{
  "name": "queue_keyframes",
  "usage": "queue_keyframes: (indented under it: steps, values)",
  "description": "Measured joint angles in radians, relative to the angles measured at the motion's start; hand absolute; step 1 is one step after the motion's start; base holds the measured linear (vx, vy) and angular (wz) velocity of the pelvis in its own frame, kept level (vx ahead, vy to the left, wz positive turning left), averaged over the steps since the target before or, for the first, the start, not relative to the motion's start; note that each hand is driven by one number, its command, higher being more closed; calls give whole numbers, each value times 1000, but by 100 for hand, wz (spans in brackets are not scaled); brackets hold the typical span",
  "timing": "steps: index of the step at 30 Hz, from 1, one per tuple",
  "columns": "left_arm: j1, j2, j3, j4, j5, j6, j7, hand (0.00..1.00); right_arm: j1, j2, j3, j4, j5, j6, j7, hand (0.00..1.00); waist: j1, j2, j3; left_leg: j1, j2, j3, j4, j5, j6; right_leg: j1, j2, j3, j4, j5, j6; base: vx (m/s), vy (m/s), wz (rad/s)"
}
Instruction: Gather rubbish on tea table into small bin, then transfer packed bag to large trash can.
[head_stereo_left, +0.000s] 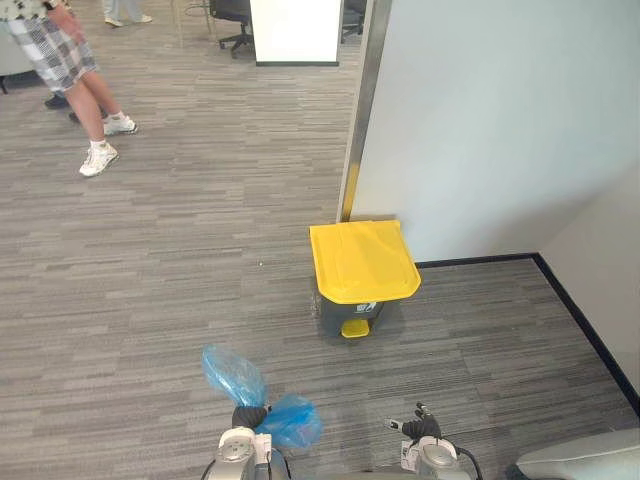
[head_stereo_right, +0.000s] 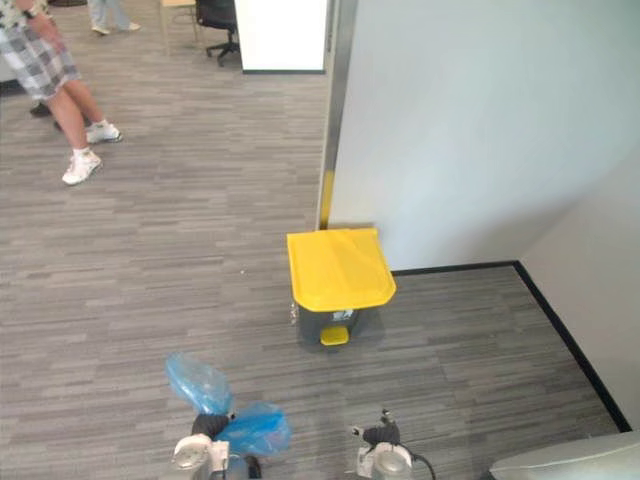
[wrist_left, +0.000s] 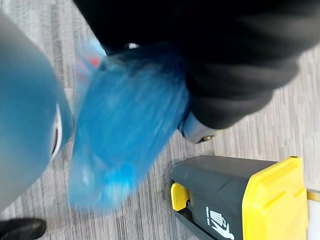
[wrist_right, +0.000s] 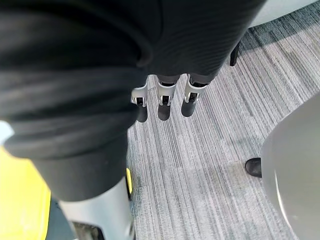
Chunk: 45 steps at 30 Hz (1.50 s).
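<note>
Gripping the blue bag (head_stereo_left: 292, 420) by its gathered neck, the left hand (head_stereo_left: 249, 415) carries it low in front so nothing spills. The trash can (head_stereo_left: 335, 312) stands near ahead against the wall (head_stereo_left: 480, 120), its yellow lid (head_stereo_left: 362, 262) closed; the pedal (head_stereo_left: 354, 328) likely needs pressing. The right hand (wrist_right: 163, 102) hangs empty, fingers relaxed.

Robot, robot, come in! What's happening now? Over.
Left hand gripping blue bag. Right hand open, empty. Yellow-lidded bin ahead, lid shut. Person far off.
</note>
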<state>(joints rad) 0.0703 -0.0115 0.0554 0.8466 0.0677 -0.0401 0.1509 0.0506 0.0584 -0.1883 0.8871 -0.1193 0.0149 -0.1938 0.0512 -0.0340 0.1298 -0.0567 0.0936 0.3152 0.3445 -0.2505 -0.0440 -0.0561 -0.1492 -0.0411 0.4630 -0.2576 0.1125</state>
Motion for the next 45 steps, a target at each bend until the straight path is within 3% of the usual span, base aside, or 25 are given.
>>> queue_keyframes:
  steps: [3,5,7,9,10,13,16,18,20,22,25,26,27,28,31,36,41,45]
  values:
    - [-2,26,-14,19,-1,1,2,100,-10,2,4,-7,0,-1,1,0,-14,-1,10,65,-15,-2,-37,-11,16,-135,-26,-9,286,43,-5,147,74,-7]
    - [-2,36,-13,22,-2,2,3,100,-10,2,7,-1,-1,-1,3,0,-14,-15,10,96,-12,-17,-50,-19,19,-157,-23,-43,286,-12,-36,213,-35,22]
    - [-6,38,-13,34,-2,2,3,100,-16,-1,6,-1,-2,-1,3,0,-18,-12,11,119,8,-27,-68,-27,7,-208,7,-90,199,-26,-57,235,-93,21]
    - [-8,40,-13,44,-2,1,2,100,-31,-10,6,8,-12,1,5,0,-19,-10,16,150,25,-39,-85,-39,-20,-242,48,-110,34,37,-73,349,-168,28]
    - [-15,46,-16,61,-1,0,1,100,-27,-21,4,20,-23,2,6,0,-32,-22,19,167,14,-76,-86,-48,-47,-218,56,-109,-40,164,-121,348,-164,44]
    - [-39,29,-13,89,0,-2,0,100,-47,-62,-15,42,-39,4,5,0,-39,30,22,201,30,-166,-145,-18,-60,-210,71,-146,15,89,-132,371,-171,27]
    - [-45,26,-9,89,10,-1,0,100,-35,-60,-40,49,-38,12,8,0,-45,47,20,214,67,-192,-118,-7,-73,-154,92,-188,4,54,-149,322,-158,30]
    - [-47,15,-2,84,11,0,-4,100,-16,-57,-33,46,-38,11,8,0,-48,44,20,130,114,-193,136,2,-87,-45,116,-226,-90,52,-151,284,-126,40]
    - [-39,-10,2,65,11,1,-11,100,-5,-61,-3,41,-37,12,8,0,-42,41,21,-4,170,-181,445,61,-93,31,126,-227,-155,53,-153,196,1,7]
    - [-34,-18,3,41,11,2,-21,100,-4,-56,-1,39,-36,12,8,0,-39,39,18,-53,209,-100,499,6,-61,77,120,-215,-181,54,-153,224,87,-24]
    - [-38,-21,4,25,11,1,-22,100,-6,-52,-6,29,-35,12,8,0,-38,43,16,-85,202,-38,299,-2,-34,94,98,-188,-187,60,-140,143,137,-29]
    - [-39,-24,4,25,11,1,-22,100,-4,-59,-9,28,-35,12,7,0,-36,58,7,-84,191,-35,164,69,-23,92,103,-177,-188,61,-114,142,196,-34]
    - [-36,-20,3,31,10,1,-20,100,-4,-59,-24,32,-34,14,7,0,-31,59,-3,-49,158,-49,88,54,-52,89,99,-151,-203,58,-82,142,228,-18]
    - [-37,-6,2,33,11,2,-20,100,2,-42,-35,31,-34,13,8,0,-43,36,-6,-18,121,-47,18,58,-56,89,77,-138,-226,68,-65,96,174,-9]
    - [-15,17,2,37,11,2,-20,100,13,-21,-46,32,-34,13,8,0,-41,11,-16,22,77,-11,-41,70,-46,94,43,-100,-256,83,-41,49,144,-18]
    - [-8,50,3,78,17,3,-18,100,9,-25,-49,47,-34,12,8,0,-42,-1,-24,57,49,21,-135,113,-42,84,39,-68,-294,111,-41,0,39,-20]
    - [3,55,4,99,19,3,-17,100,-2,-44,-62,82,-34,13,6,0,-42,21,-22,86,40,35,-214,151,-45,62,48,-46,-294,121,-49,-30,-27,-15]
    - [13,57,30,98,18,2,-13,100,-12,-57,-60,91,-34,14,4,0,-34,12,-17,93,39,56,-218,145,-44,37,51,-6,-272,123,-47,-28,10,-28]
